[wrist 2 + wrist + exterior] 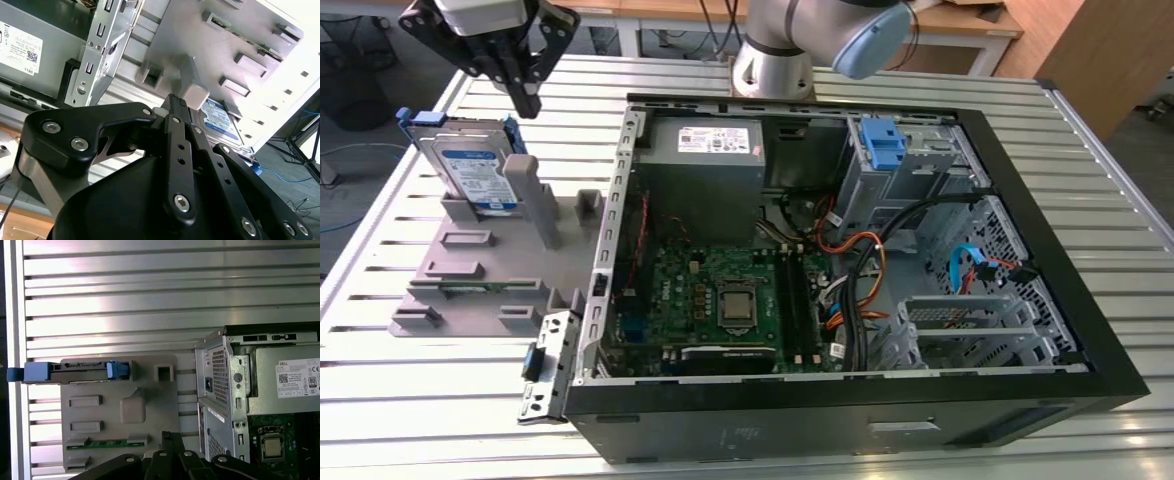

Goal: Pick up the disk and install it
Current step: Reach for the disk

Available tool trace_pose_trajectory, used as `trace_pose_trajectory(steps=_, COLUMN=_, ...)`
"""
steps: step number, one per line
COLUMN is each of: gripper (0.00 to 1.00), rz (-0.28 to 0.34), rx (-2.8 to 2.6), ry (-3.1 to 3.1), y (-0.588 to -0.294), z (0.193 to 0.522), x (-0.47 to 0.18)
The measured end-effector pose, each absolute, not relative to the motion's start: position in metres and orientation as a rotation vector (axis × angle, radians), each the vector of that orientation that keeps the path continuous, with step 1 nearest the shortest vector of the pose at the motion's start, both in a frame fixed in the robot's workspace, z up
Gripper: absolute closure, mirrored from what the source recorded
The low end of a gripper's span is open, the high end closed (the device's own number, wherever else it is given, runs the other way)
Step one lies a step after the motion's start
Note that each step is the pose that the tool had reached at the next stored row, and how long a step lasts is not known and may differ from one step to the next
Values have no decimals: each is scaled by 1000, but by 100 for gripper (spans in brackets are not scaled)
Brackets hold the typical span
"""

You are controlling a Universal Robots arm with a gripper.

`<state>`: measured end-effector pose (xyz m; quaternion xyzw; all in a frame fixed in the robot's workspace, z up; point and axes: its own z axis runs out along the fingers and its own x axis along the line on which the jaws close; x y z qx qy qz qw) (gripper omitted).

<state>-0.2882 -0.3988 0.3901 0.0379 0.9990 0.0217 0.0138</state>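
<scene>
Single arm over an open computer case (854, 415) that is lying on a slatted metal table (440, 400). The gripper (527, 100) is hovering near the exterior view's upper left, its two black fingers pressing together at the tips and carrying nothing; both wrist views are showing the same closed tips (175, 100) (167, 436). The disk (470, 165) is standing upright on its edge in a slot of a grey holder (467, 270) on the table, at the exterior view's left of the case, just below the gripper and not touching it. In the first wrist view the disk (80, 371) is appearing edge-on, with the blue caddy projecting at both ends, across one end of the grey holder (150, 405). In the second wrist view the disk's white-and-blue label (220, 117) is showing beyond the fingertips. Inside the case, a grey power supply (707, 150) is sitting by the far wall, a bare blue bracket (883, 145) is sitting in the drive bay beside it, and the motherboard (720, 300) is lying exposed.
</scene>
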Motion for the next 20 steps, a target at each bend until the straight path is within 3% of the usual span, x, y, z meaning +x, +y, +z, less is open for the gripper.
trace_pose_trajectory(steps=20, gripper=89, rz=68, rx=118, ry=3111, y=-399, z=390, x=-301)
